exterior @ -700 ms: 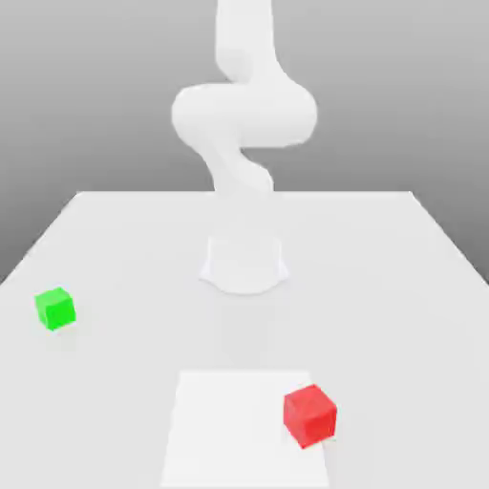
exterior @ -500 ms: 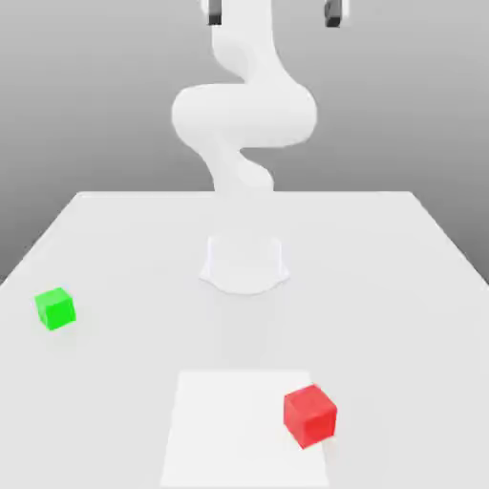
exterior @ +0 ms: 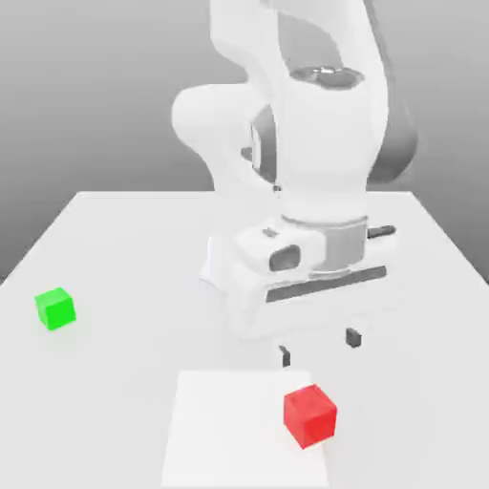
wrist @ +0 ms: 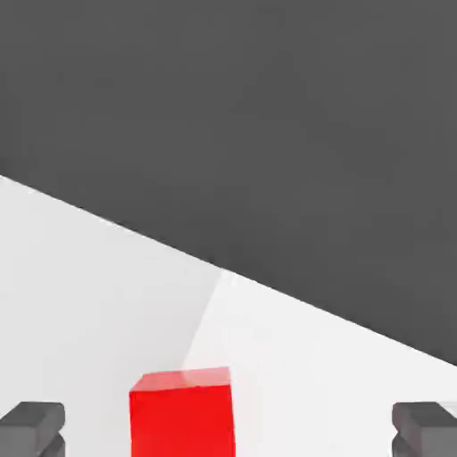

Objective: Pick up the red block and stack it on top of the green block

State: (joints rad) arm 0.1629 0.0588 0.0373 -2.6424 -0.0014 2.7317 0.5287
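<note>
Toward the table's left edge, as the exterior view shows it, sits the green block (exterior: 55, 309), resting flat on the pale table (exterior: 115, 401), with nothing stacked on it. Next comes the robot arm (exterior: 325, 143), its base (exterior: 216, 263) set in from the table's far edge and partly covered by the lowered hand. Farther forward lies a white square (exterior: 229, 430). Over the square's far right corner hangs the pincer (exterior: 319, 348), spread wide and holding nothing, its two dark tips well apart and tilted slightly against the table's far edge. Last, at the exterior view's right, the red block (exterior: 309, 416) lies across the square's right edge, below the pincer and clear of it. From the hand view, the table's straight edge cuts slantwise against dark grey, with a corner of the square reaching it.
</note>
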